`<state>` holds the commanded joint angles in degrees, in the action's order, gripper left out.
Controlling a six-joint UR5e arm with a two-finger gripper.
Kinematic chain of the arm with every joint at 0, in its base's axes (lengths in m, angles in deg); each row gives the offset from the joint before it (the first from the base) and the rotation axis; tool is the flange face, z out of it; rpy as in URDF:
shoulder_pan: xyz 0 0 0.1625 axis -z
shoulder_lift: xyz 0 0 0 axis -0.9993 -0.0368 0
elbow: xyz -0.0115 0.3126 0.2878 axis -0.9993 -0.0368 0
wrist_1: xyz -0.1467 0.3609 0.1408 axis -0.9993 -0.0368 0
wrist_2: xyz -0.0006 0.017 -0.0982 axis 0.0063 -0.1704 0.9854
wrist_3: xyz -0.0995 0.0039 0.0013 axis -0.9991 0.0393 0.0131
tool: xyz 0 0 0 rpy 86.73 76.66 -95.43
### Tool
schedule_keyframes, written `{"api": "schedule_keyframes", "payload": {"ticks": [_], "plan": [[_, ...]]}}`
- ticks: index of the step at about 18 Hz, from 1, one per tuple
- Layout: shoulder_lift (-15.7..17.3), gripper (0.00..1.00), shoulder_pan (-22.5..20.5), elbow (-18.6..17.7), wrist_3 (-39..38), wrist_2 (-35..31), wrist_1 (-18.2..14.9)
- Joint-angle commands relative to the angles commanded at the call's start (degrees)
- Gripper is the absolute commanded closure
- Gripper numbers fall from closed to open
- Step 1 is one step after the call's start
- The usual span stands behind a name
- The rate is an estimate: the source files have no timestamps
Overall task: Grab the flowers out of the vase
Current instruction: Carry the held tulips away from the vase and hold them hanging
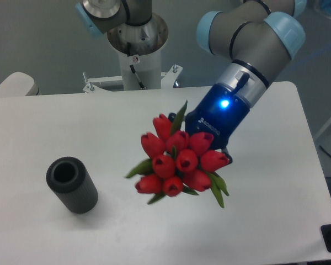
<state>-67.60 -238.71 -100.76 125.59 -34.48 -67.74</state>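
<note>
Gripping the flowers (179, 163), the hand (212, 144) holds the bunch clear of the white table (265, 210), with its fingers hidden behind the red buds. The dark blue hand body shows a lit blue indicator and points down and toward the camera's left; the grey and pale blue arm (254, 41) rises from it to the upper right. The tulip buds sit directly in front of and below the hand, packed tightly together, with green leaves projecting outward on the left, at the top and at the lower right of the bunch. The stems cannot be made out behind the buds. The vase (71, 185) stands upright on the table well apart from the hand, far to its left and slightly lower in the view, its round top hole open and dark, with nothing in it
</note>
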Motion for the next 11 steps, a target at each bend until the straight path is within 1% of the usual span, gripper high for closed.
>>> {"api": "schedule_keyframes", "payload": {"ticks": [2,4,5,7,9,11], "plan": [[0.09,0.94,0.35,-0.44,3.94,-6.15,-0.7],[0.52,0.94,0.53,-2.54,7.38,-13.09,-0.88],[0.79,0.94,0.7,-3.59,7.74,-17.04,-0.88],[0.79,0.94,1.67,-4.3,7.83,-23.9,-1.23],[0.27,0.95,1.85,-3.87,8.01,-29.01,-3.5],[-0.87,0.97,2.55,-3.6,10.37,-34.02,-5.27]]}}
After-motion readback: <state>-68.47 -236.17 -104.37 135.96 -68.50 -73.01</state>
